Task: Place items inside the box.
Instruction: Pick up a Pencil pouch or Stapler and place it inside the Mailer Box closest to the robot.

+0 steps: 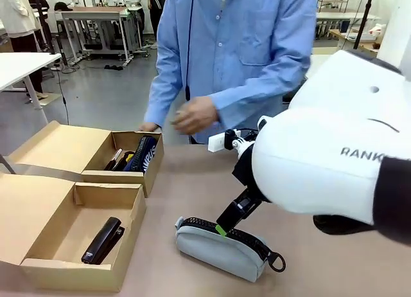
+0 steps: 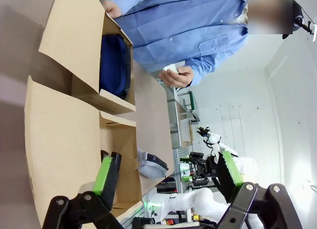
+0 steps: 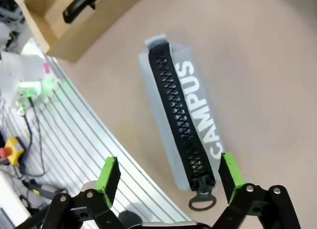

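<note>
**Right claw spread over the CAMPUS pouch, nothing grasped**

My right gripper (image 1: 226, 227) hangs over the light grey fabric zip pouch lettered CAMPUS (image 1: 221, 249). The pouch lies on the brown table (image 1: 192, 200), near the near open cardboard box (image 1: 64, 271) and not in it. The jaws are released and wide. In the right wrist view the pouch runs between the green pads (image 3: 110, 173), black zip up, with the pull ring at the end nearer the wrist. In the front view one pad sits right at the zip; I can't tell whether it touches or is just above. The arm's white housing blocks most of the right side of that view and hides the other finger.

My left gripper (image 2: 167, 172) is released too, jaws wide with nothing between them, and cardboard flaps lie to one side of it.

The near box holds a black stapler (image 1: 103, 240); the right wrist view cuts it off at the edge. The far open cardboard box (image 1: 122, 178) holds a navy fabric zip pouch (image 1: 146, 154) on edge against its wall. Beside it are small dark and yellow items, packed too tightly to name.

The person in a blue shirt (image 1: 257, 40) has one hand (image 1: 149, 126) at the far box's back rim. The other hand (image 1: 196, 114) is in the air with fingers curled; I can't tell what it holds, if anything.
</note>
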Motion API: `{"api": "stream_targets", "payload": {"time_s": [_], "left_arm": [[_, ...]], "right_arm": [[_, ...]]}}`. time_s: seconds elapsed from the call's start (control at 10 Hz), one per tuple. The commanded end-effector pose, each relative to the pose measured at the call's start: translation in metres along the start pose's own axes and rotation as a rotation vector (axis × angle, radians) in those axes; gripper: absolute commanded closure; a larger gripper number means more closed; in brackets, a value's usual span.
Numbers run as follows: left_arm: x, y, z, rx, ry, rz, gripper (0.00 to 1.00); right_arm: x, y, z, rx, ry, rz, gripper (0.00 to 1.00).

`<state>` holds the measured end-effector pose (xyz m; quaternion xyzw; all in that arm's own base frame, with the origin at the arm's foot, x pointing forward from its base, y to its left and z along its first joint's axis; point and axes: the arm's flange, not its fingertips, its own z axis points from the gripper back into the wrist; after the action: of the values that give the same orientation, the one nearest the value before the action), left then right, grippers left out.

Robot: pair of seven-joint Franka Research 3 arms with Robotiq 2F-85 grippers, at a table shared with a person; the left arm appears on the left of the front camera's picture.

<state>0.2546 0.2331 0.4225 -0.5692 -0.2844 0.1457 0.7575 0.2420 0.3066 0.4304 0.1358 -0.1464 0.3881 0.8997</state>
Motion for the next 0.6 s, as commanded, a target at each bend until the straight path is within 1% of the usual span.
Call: {"api": "stream_targets", "payload": {"time_s": [0.0,0.3,0.5], "left_arm": [[-0.001,-0.001,-0.001,-0.026,-0.014,-0.019,0.00],[-0.001,-0.001,-0.001,-0.026,-0.014,-0.019,0.00],[-0.001,-0.001,-0.001,-0.026,-0.014,-0.019,0.00]], "right_arm": [[-0.006,0.002,-0.020,-0.042,-0.027,0.064,0.00],[-0.001,0.000,-0.043,-0.052,0.018,0.126,0.00],[0.002,-0.008,-0.071,-0.043,0.045,0.181,0.00]]}}
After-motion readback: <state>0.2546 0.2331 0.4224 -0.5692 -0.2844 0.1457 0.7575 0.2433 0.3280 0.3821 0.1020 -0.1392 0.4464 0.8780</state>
